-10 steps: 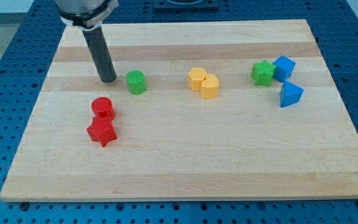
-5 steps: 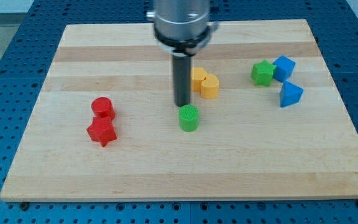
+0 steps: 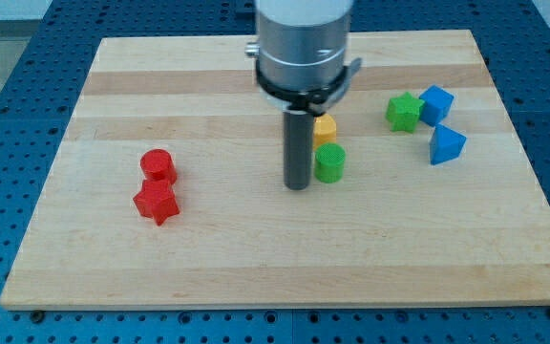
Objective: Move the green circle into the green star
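Far left of the board [image 3: 84,248]: red circle [image 3: 158,165] with the red star [image 3: 156,203] just below it, touching or nearly so. Both well apart from the action; no part in the task.

Centre: the rod comes down from the arm's grey housing [image 3: 304,43], and my tip [image 3: 298,185] sits on the wood just to the left of the green circle [image 3: 329,163], touching it or very nearly. No jaws on this rig, so nothing opens, closes or clamps; the rod can only shove. Its place on the circle's left side fits a push toward the view's right, where the target lies.

Just above the green circle: a yellow block [image 3: 325,127], partly hidden behind the rod, shape not clear. It looks to touch the circle's upper edge. Judgement: it may get dragged along, or deflect the circle, if the push drifts upward.

Right: green star [image 3: 403,112], with a blue block [image 3: 435,103] against its right side and a second blue block [image 3: 445,145] below. The green circle is still apart from the star, lower and to its left; the push needs a rightward, slightly upward line.
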